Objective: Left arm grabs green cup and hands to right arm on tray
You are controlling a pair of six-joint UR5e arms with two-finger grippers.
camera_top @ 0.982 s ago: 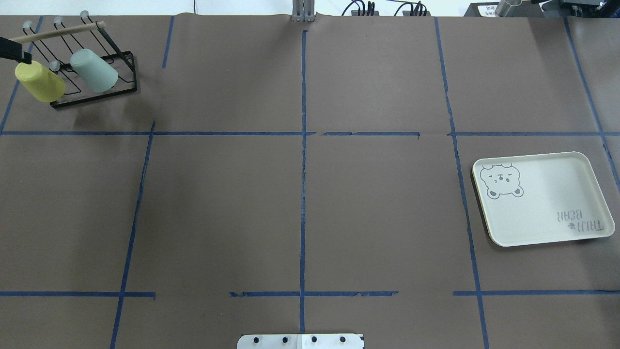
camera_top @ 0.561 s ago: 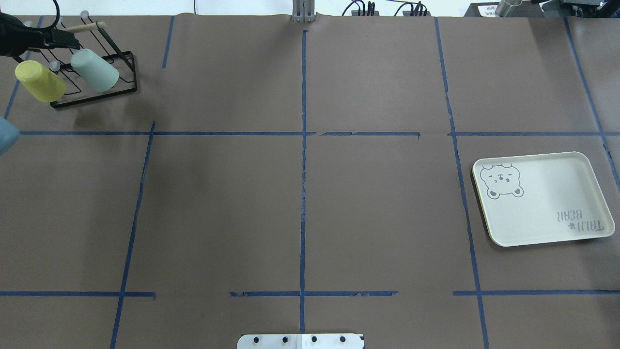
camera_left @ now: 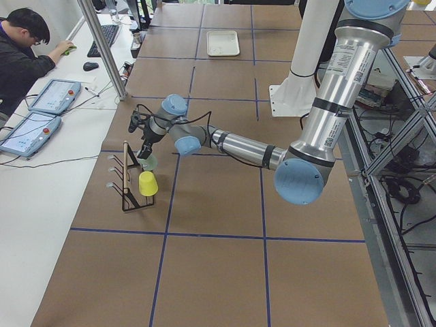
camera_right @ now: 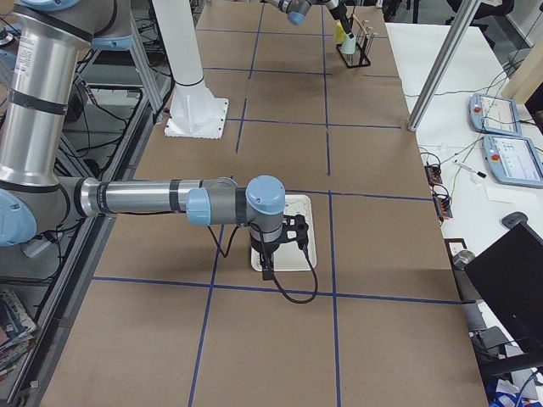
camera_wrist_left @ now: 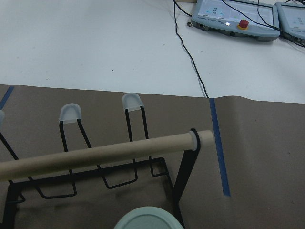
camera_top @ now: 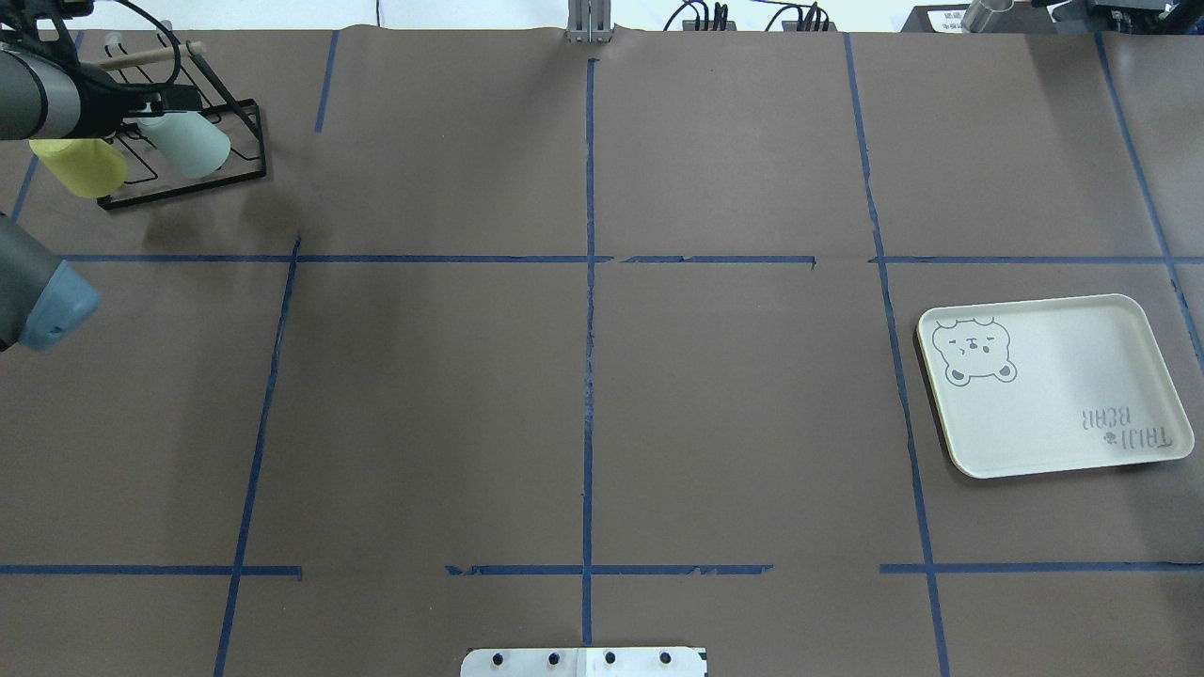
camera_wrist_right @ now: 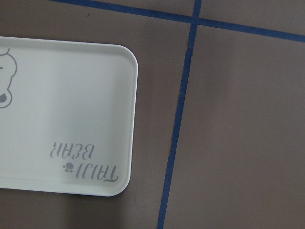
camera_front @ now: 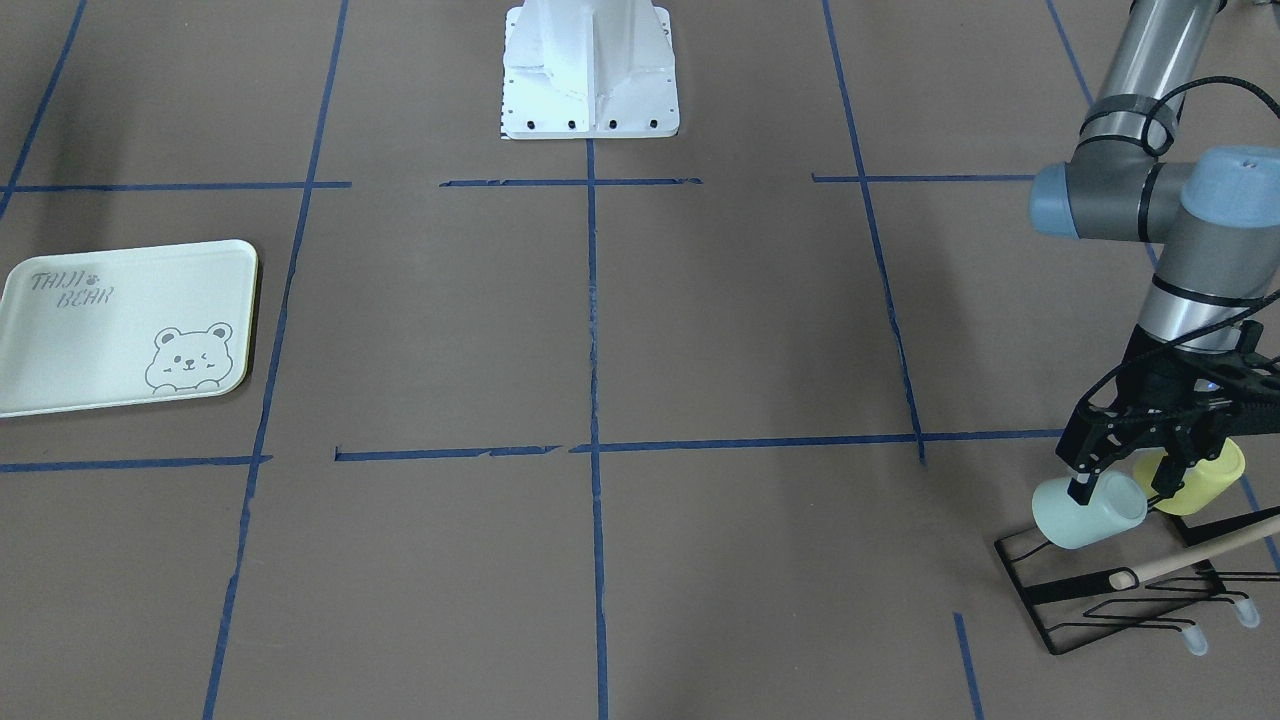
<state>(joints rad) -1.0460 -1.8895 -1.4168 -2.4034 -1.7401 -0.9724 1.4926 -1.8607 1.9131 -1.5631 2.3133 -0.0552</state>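
The green cup (camera_front: 1088,512) is a pale mint tumbler hung tilted on a black wire rack (camera_front: 1060,600), next to a yellow-green cup (camera_front: 1205,478). My left gripper (camera_front: 1120,490) is open, with its fingers (camera_front: 1080,490) on either side of the mint cup's closed end. In the overhead view the left gripper (camera_top: 179,99) sits just above the green cup (camera_top: 198,149). The left wrist view shows the cup's base (camera_wrist_left: 147,220) at its bottom edge. The tray (camera_top: 1044,385) lies at the right. My right gripper (camera_right: 291,231) hovers over the tray (camera_right: 305,250); it is open.
The rack's wooden dowel (camera_wrist_left: 119,152) crosses in front of the left wrist camera, with capped wire pegs (camera_wrist_left: 132,102) behind it. The robot base (camera_front: 590,70) stands at the table's middle edge. An operator (camera_left: 20,61) sits at a side desk with teach pendants.
My left arm has swung in from the left edge toward the rack. Its gripper moved right, from beside the yellow-green cup to over the mint cup. The cups and tray have not moved.
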